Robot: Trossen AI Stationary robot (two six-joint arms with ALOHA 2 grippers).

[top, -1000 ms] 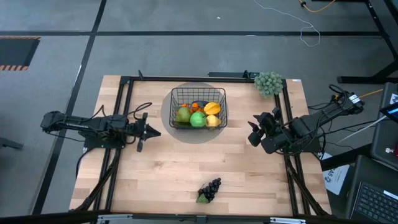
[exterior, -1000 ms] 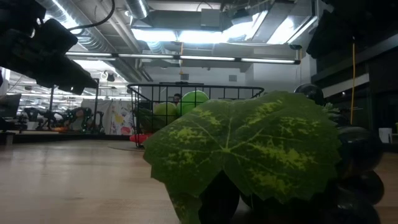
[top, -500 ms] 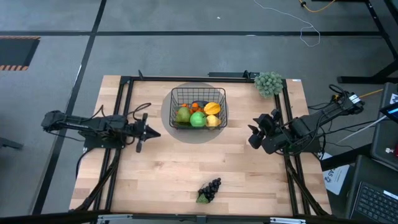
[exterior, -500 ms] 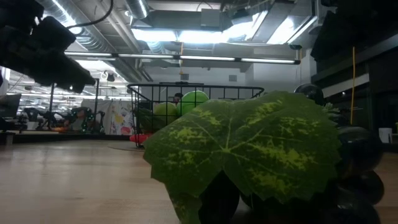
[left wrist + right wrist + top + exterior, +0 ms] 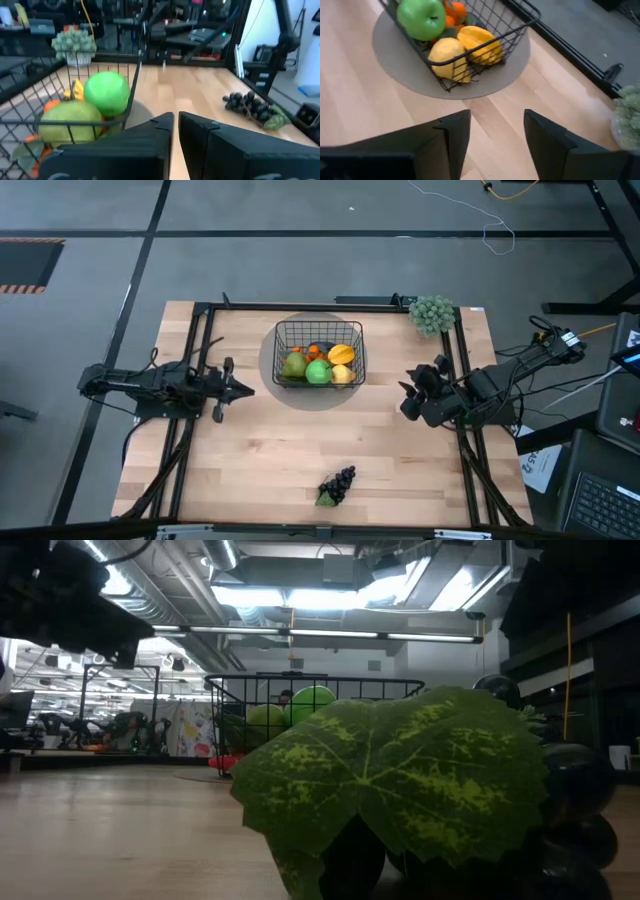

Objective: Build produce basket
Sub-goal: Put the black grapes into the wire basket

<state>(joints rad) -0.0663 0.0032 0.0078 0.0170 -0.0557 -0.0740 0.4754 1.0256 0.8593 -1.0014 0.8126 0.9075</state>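
Table not bare — grapes (image 5: 338,484) and a fruit basket on it.

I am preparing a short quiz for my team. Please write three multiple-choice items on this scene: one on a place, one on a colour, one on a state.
1. Where do the dark grapes lie?
A. in the basket
B. on the table near its front edge
C. on the grey disc

2. What colour is the apple in the basket?
A. green
B. red
C. purple

3. How is the right gripper?
A. shut on a fruit
B. shut, empty
C. open, empty

Answers: 1 B, the grapes lie alone, far from the basket. 2 A, plainly green. 3 C, a wide gap shows between its fingers.
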